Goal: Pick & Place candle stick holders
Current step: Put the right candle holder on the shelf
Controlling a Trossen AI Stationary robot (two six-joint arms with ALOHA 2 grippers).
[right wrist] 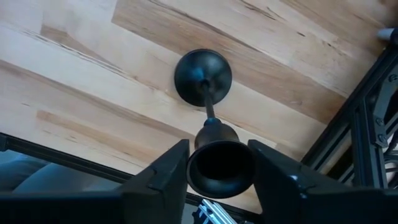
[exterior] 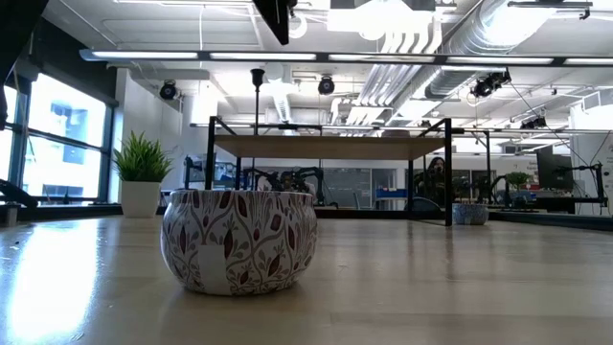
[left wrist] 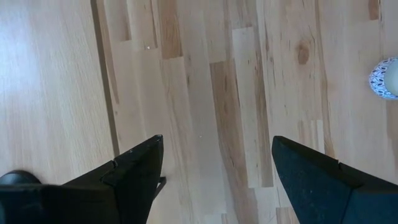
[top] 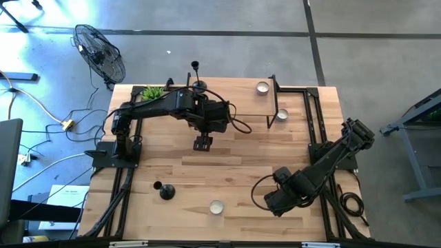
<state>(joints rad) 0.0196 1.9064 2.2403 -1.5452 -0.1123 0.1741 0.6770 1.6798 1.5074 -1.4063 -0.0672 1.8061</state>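
Two dark, jointed arms with looping black cables, each hand [left wrist: 214, 174] with two wedge-shaped black fingers [right wrist: 158, 180].

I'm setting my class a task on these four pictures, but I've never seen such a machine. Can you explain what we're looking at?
It is a robot with two dark arms at a wooden table; each arm ends in a two-finger claw. One picture looks down from above, one looks level across the tabletop, and two come from cameras on the arms' wrists.

The left claw hangs open over bare wood. The right claw is closing on the cup of a black candle holder that stands on the table.

Also on the table are a tall holder, a short holder, three tealight cups and a small plant.
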